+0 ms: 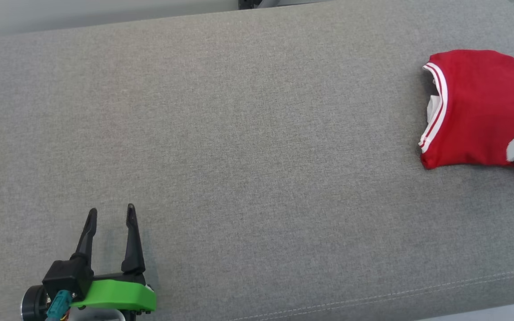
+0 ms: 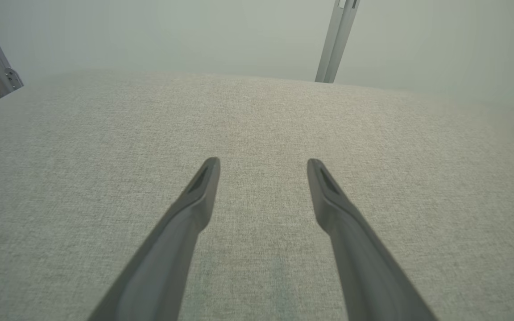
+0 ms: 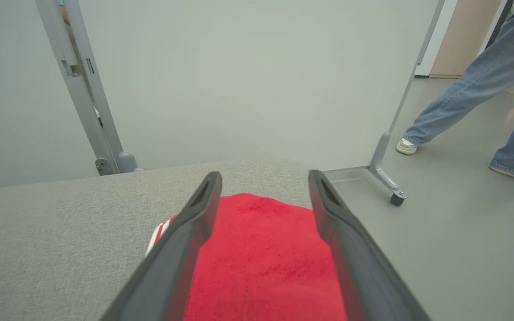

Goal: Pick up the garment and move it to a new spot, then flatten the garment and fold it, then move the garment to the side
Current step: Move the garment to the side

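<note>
right gripper [image 3: 263, 175] spread wide over folded red garment [image 3: 261, 258] on grey cushion [image 3: 60, 223].

The garment [image 1: 475, 107] is bright red, edged with white stripes and white inside; the cushion [image 1: 257, 133] is a flecked grey weave. The left gripper [image 1: 111, 211] is black with a vivid green bracket [image 1: 114, 296], and the right gripper [image 3: 264, 178] is dark grey. A person's jeans [image 3: 471, 84] are faded blue, the shoe [image 3: 406, 147] off-white and the floor [image 3: 462, 223] plain grey.
</note>
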### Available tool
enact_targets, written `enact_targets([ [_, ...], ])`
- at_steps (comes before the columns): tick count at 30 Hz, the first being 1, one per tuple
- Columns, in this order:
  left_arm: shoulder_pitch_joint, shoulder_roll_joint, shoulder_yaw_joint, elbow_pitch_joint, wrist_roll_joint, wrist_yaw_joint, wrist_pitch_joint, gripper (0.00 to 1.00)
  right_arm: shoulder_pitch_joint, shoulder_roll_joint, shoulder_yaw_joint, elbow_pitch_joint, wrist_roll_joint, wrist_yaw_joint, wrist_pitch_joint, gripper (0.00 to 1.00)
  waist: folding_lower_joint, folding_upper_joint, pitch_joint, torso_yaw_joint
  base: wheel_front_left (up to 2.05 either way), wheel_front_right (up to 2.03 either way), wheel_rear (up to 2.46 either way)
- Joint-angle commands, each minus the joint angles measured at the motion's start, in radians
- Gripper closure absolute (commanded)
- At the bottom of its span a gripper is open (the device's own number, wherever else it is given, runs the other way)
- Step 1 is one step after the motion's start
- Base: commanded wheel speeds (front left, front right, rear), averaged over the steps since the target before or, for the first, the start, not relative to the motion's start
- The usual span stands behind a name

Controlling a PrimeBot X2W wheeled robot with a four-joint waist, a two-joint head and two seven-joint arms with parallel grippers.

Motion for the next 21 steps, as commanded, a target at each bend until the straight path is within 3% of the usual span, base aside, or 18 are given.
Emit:
enact_targets([
  [1,0.012,0.003,0.009,-0.008,-0.010,0.007,-0.003,0.00,0.035,0.013,0.024,-0.023,0.023,-0.001,-0.010,0.00,0.0000,-0.0001,-0.019,0.006,0.00,0.00,0.00],
  [9,0.052,0.003,0.055,-0.031,-0.029,0.008,-0.003,0.00,0.272,0.014,0.217,-0.238,0.142,-0.001,-0.045,0.00,0.0000,-0.0001,-0.099,0.045,0.00,0.00,0.00],
  [11,0.067,0.003,0.067,-0.018,-0.035,0.005,-0.003,0.00,0.324,0.008,0.219,-0.265,0.118,-0.001,-0.050,0.00,0.0000,-0.0001,-0.116,0.054,0.00,0.00,0.00],
  [21,0.067,0.003,0.076,0.040,-0.023,-0.023,-0.003,0.00,0.522,0.131,0.205,-0.377,-0.005,-0.001,-0.053,0.00,0.0000,-0.0001,-0.173,0.107,0.00,0.00,0.00],
])
